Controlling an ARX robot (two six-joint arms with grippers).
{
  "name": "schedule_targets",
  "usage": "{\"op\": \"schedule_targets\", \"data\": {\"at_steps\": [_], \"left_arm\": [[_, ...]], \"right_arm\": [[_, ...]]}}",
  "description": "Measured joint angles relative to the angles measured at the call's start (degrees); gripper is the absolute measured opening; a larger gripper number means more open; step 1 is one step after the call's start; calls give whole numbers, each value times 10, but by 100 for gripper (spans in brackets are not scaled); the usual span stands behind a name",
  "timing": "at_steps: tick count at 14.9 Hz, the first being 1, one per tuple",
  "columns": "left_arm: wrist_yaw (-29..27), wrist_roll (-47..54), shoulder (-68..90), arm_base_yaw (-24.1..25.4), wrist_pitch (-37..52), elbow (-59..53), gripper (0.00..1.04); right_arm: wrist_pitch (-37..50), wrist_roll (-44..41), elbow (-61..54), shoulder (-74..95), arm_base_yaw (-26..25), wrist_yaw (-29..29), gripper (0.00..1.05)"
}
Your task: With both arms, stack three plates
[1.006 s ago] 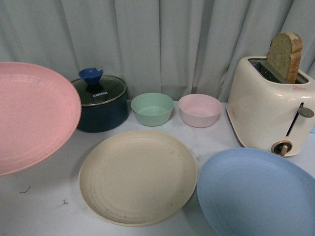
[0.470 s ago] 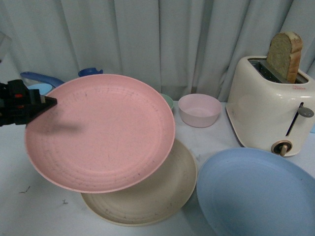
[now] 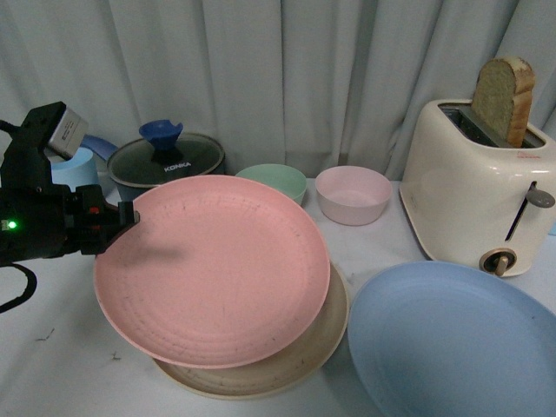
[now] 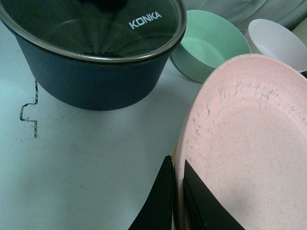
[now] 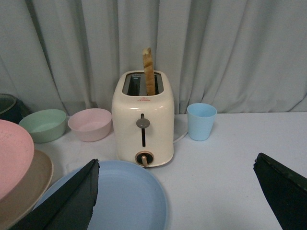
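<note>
My left gripper (image 3: 126, 217) is shut on the left rim of the pink plate (image 3: 217, 265) and holds it tilted just above the cream-beige plate (image 3: 295, 369), which lies on the table and is mostly covered. In the left wrist view the black fingers (image 4: 160, 201) pinch the pink plate's rim (image 4: 249, 143). The light blue plate (image 3: 452, 343) lies at the front right. In the right wrist view my right gripper (image 5: 177, 191) is open and empty, its fingers spread wide over the blue plate's (image 5: 120, 201) left part and bare table. The pink (image 5: 12, 153) and cream (image 5: 29, 184) plates show at that view's edge.
A dark pot with glass lid (image 3: 165, 161) stands behind the left arm. A green bowl (image 3: 274, 181) and a pink bowl (image 3: 352, 193) stand at the back. A cream toaster with bread (image 3: 478, 191) stands at the right, with a blue cup (image 5: 201, 121) beside it.
My left arm has carried the pink plate rightward and down, from the far left to just over the cream-beige plate. The blue plate has not moved.
</note>
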Motion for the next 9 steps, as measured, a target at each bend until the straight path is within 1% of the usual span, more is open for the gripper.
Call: {"op": "schedule_targets", "data": {"at_steps": [5, 9], "left_arm": [[-11, -5, 32, -24, 15, 3, 3], [-29, -7, 54, -29, 20, 13, 3]], "right_arm": [[0, 0, 0, 0, 0, 0, 98], [0, 0, 0, 0, 0, 0, 98]]}}
